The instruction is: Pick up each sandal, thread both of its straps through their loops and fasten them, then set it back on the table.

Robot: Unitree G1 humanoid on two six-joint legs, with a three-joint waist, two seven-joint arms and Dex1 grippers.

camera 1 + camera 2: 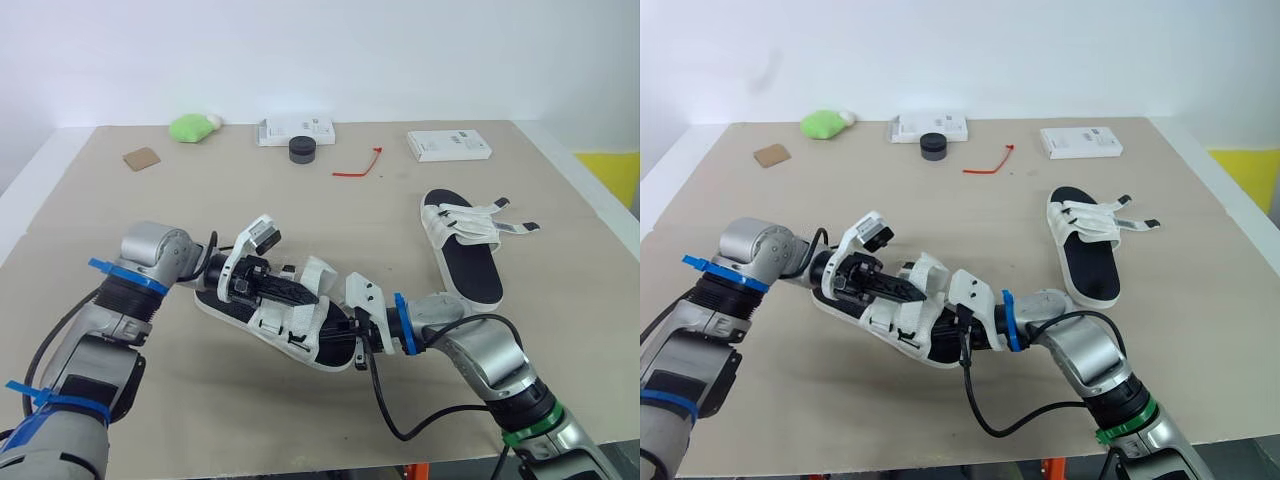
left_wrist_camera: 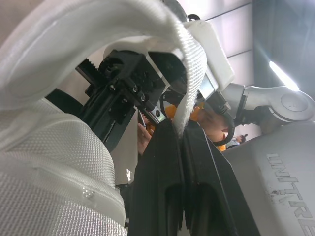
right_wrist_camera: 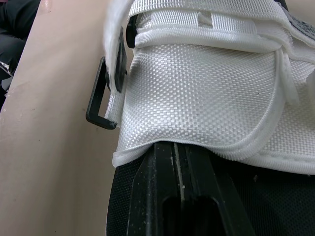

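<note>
While left fingers [image 2: 157, 172] pinch a strap [image 2: 191, 69], right fingers [image 3: 157, 172] together, touching sandal [image 3: 206, 98].

Matt, coarse-woven white cloth strap [image 2: 191, 59]

Clad in rounded silver-grey housings along left arm [image 1: 150, 250] and right arm [image 1: 485, 350], with black ribbed sections [image 1: 125, 298] between joints. Banded twice in blue tape [image 1: 125, 277] on the left, once more in blue near the right wrist, and with a green band [image 1: 525, 434] further up that arm. Capped at each wrist by a white angular bracket [image 1: 365, 292]. Tipped with left gripper [image 1: 312, 297] and right gripper [image 3: 178, 147], matte black, with long flat fingers [image 2: 157, 187] hollowed by oblong recesses. Trailed by a thick black cable [image 1: 400, 435] looping off the right forearm, a thinner one curling beside the left wrist. Stamped with raised UNITREE lettering [image 2: 290, 189] on a grey casing
</note>
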